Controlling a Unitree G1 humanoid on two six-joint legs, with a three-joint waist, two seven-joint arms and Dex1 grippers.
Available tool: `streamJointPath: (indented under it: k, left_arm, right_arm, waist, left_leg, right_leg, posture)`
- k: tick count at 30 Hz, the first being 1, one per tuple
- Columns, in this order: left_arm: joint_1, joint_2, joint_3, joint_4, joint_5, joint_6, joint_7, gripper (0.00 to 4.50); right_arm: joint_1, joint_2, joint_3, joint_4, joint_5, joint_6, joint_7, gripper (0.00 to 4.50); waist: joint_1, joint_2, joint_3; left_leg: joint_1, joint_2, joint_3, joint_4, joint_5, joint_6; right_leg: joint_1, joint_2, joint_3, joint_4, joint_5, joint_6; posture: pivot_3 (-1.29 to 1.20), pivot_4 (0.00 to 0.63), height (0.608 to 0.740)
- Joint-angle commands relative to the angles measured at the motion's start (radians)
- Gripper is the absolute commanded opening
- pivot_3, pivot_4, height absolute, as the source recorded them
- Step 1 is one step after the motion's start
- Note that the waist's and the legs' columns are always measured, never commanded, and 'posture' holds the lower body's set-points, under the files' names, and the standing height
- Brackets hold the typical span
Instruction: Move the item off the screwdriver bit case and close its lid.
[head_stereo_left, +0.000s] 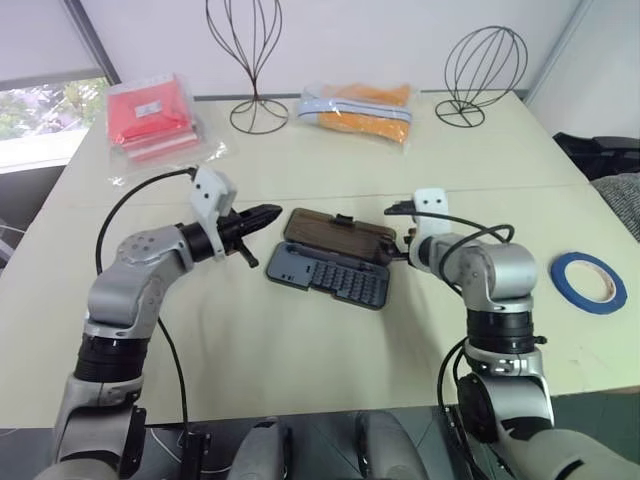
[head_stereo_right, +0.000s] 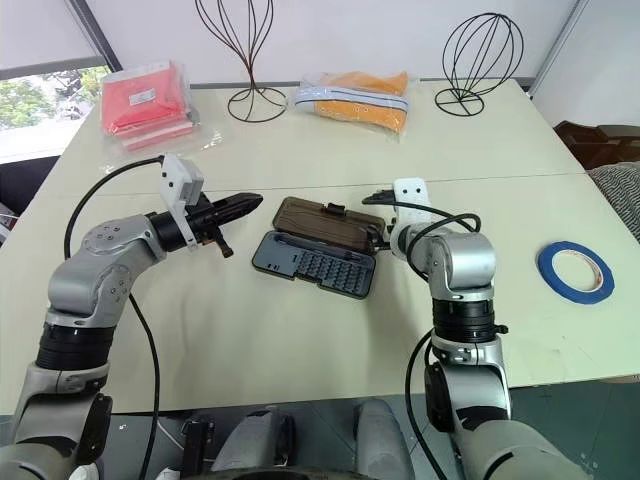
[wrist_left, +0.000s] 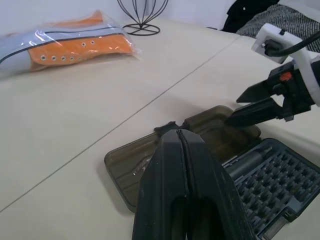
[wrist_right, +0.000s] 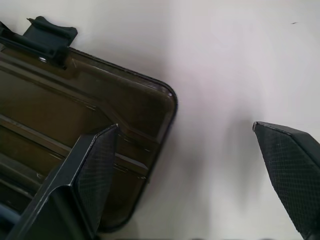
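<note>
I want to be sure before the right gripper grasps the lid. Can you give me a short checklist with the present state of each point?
1. Blue tape roll is off the bit case and lies on the table to the right: ok.
2. Lid is closed: not ok, it lies open, flat behind the case.
3. Right gripper is open, one finger over the lid's corner, one over bare table: ok.
4. Left gripper is shut and hovers apart from the case: ok.
5. Nothing lies on the rows of bits: ok.
6. Right finger touches the lid: cannot tell.

Right arm hides lid's (head_stereo_left: 338, 235) near corner
</note>
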Motion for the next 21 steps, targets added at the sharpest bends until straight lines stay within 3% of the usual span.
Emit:
streamJointPath:
  k: [1, 6, 21]
  left_arm:
    - [0.004, 0.011, 0.025, -0.047, -0.015, 0.001, 0.005, 0.0]
    - [0.007, 0.009, 0.027, -0.057, -0.018, 0.008, 0.012, 0.0]
    - [0.01, 0.01, 0.036, -0.054, -0.016, 0.005, 0.019, 0.0]
  right_arm:
    - [-0.003, 0.015, -0.002, 0.002, -0.015, -0.038, -0.005, 2.64]
    - [0.004, 0.032, 0.009, -0.003, -0.023, -0.03, -0.002, 0.02]
    - [0.031, 0.051, 0.069, -0.09, -0.021, 0.049, 0.02, 0.02]
  waist:
    - [0.0, 0.0, 0.0]
    - [0.001, 0.0, 0.0]
    - [0.0, -0.001, -0.001]
  left_leg:
    - [0.0, 0.0, 0.0, 0.0, 0.0, 0.0]
    - [0.0, 0.0, 0.0, 0.0, 0.0, 0.0]
    - [0.001, 0.0, 0.0, 0.0, 0.0, 0.0]
  right_leg:
    - [0.0, 0.0, 0.0, 0.0, 0.0, 0.0]
    - [0.0, 0.0, 0.0, 0.001, 0.0, 0.0]
    - [0.0, 0.0, 0.0, 0.001, 0.0, 0.0]
  posture:
    - [0.0, 0.15, 0.74]
    - [0.0, 0.15, 0.74]
    - [0.0, 0.15, 0.74]
